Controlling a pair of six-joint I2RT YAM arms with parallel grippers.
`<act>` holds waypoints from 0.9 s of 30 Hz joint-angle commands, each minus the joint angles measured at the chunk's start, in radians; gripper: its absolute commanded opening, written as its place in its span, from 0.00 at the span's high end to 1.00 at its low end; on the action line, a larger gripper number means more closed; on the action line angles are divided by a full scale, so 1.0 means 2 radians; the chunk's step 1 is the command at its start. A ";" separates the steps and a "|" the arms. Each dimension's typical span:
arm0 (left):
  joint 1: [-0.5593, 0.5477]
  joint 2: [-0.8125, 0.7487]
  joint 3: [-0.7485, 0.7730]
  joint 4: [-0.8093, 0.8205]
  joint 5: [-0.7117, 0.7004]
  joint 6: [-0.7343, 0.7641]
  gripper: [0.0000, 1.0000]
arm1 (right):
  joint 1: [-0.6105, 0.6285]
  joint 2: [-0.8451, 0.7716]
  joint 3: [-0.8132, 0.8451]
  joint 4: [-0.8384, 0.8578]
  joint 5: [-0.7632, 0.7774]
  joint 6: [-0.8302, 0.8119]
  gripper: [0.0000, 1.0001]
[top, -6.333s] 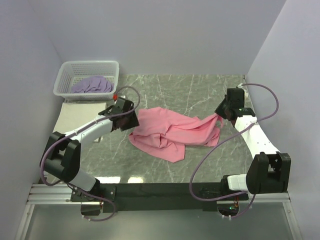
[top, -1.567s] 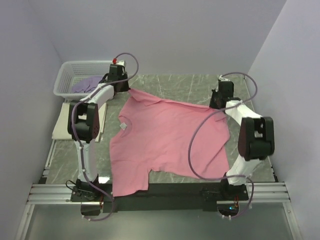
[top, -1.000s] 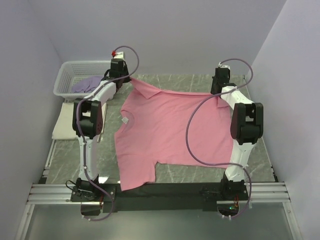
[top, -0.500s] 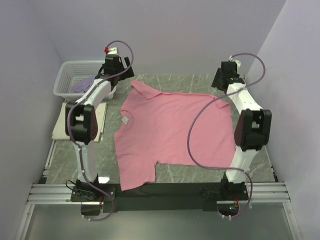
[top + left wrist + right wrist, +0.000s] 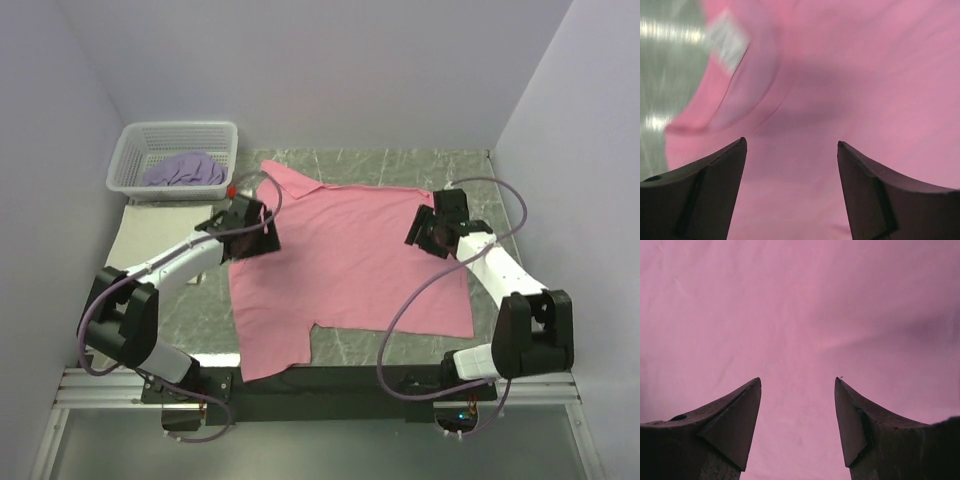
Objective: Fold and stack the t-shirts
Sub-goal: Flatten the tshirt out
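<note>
Top view, pink shirt: the pink short-sleeved fabric t-shirt (image 5: 345, 260) lies spread flat in the middle of the grey-green marble table (image 5: 400, 165).
Top view, other shirts: a crumpled lavender fabric t-shirt (image 5: 183, 170) sits in the white plastic lattice basket (image 5: 125, 165) at 10 o'clock; a cream fabric t-shirt (image 5: 135, 235) lies folded at 9 o'clock.
Top view, grippers: left gripper (image 5: 252, 238) over the pink shirt's 9 o'clock edge, right gripper (image 5: 425, 232) over its 2 o'clock part.
Left wrist view: jaws spread, nothing between them; pink cloth below, small white neck label (image 5: 726, 41) at 11 o'clock.
Right wrist view: jaws spread and empty above smooth pink cloth.
</note>
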State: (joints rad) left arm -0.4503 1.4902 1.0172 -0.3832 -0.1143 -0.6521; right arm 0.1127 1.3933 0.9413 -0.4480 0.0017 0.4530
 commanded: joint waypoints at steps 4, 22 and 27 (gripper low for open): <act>-0.012 -0.053 -0.122 0.003 -0.010 -0.087 0.26 | 0.023 -0.075 -0.066 0.013 -0.022 0.039 0.33; -0.057 -0.195 -0.293 -0.097 0.026 -0.255 0.59 | 0.003 -0.051 -0.010 0.017 0.047 0.032 0.40; -0.065 -0.271 -0.297 -0.140 0.027 -0.291 0.60 | -0.033 0.016 0.045 0.044 0.024 0.021 0.42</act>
State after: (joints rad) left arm -0.5674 1.0008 0.4282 -0.5282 -0.0788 -1.1660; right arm 0.0792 1.3621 0.9520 -0.4324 0.0441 0.5182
